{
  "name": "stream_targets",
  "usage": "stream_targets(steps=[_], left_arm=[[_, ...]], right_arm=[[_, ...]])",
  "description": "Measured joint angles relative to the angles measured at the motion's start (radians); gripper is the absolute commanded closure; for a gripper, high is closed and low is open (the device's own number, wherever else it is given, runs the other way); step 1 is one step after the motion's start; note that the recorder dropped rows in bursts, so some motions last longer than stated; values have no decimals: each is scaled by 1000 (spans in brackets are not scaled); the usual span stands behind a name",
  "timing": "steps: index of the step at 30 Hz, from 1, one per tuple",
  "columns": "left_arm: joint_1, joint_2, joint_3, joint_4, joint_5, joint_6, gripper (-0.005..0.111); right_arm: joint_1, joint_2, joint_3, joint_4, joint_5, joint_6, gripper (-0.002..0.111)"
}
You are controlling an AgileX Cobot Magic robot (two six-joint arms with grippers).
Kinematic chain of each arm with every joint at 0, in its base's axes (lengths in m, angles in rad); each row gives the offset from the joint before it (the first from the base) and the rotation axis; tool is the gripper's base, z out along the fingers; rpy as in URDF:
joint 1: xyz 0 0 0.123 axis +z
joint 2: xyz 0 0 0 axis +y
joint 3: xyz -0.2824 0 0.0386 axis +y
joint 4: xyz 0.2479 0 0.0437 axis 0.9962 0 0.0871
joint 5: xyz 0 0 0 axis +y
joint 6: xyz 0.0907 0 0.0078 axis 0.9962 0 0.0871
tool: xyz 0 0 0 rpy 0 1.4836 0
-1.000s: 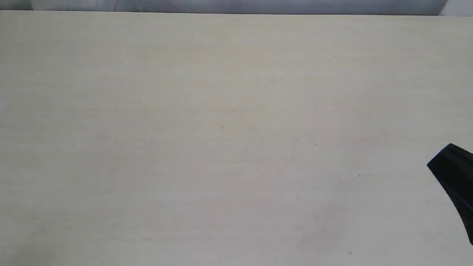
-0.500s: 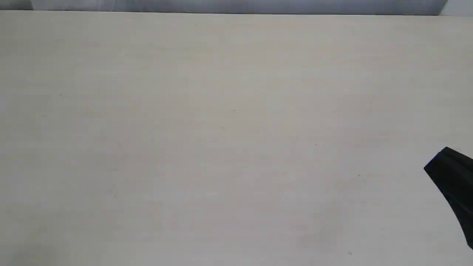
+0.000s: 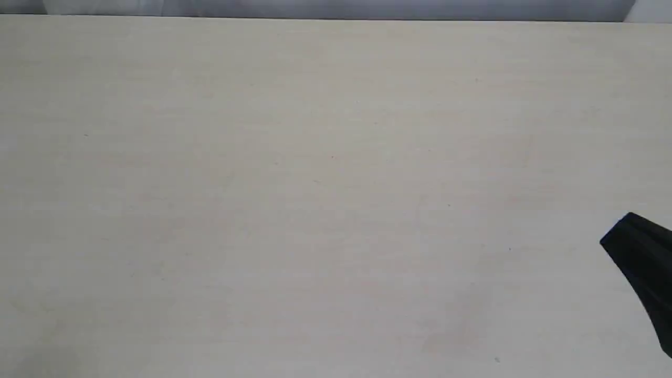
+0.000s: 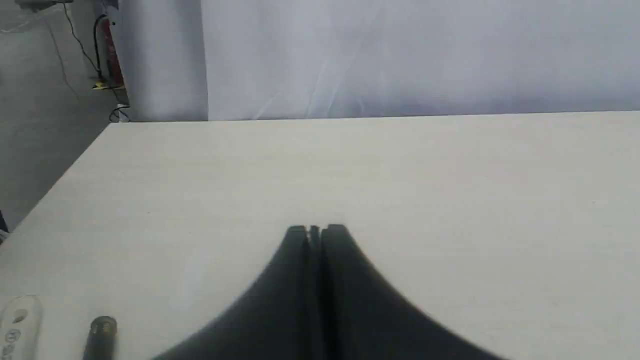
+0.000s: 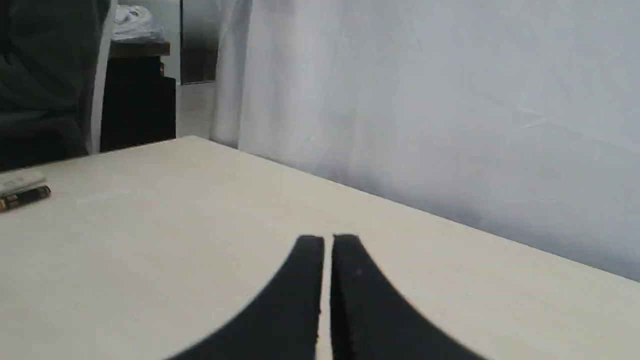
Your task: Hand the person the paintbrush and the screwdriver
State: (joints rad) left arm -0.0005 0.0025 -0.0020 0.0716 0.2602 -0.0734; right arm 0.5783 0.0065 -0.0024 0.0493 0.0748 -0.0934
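Observation:
The paintbrush (image 4: 17, 325) shows only in the wrist views: a pale handle end with a hole, lying on the table. Beside it lies the screwdriver (image 4: 102, 332), seen end-on as a dark handle. In the right wrist view the two lie far off, the paintbrush (image 5: 20, 181) pale and the screwdriver (image 5: 25, 197) black with gold bands. My left gripper (image 4: 315, 230) is shut on nothing, apart from both tools. My right gripper (image 5: 327, 240) is shut with a thin slit between its fingers, and its black tip (image 3: 638, 252) enters the exterior view at the right edge. No hand of the person shows.
The pale table (image 3: 315, 184) fills the exterior view with no object on it. Its corner and side edge (image 4: 75, 165) show in the left wrist view, with floor and cables beyond. A white curtain (image 5: 425, 100) hangs behind. A dark green mass (image 5: 45, 75) sits beyond the table's far end.
In the exterior view my right gripper's tip has crept slightly left and down. Nothing else has moved.

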Motion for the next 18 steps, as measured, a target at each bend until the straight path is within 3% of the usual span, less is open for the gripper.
stream_targets(steps=[11,18], left_arm=[[0,0,0,0,0,0,107],[0,0,0,0,0,0,107]], right_arm=[[-328,0,0,-5,93,15,104],[-485,0,0,-5,126,26,104]])
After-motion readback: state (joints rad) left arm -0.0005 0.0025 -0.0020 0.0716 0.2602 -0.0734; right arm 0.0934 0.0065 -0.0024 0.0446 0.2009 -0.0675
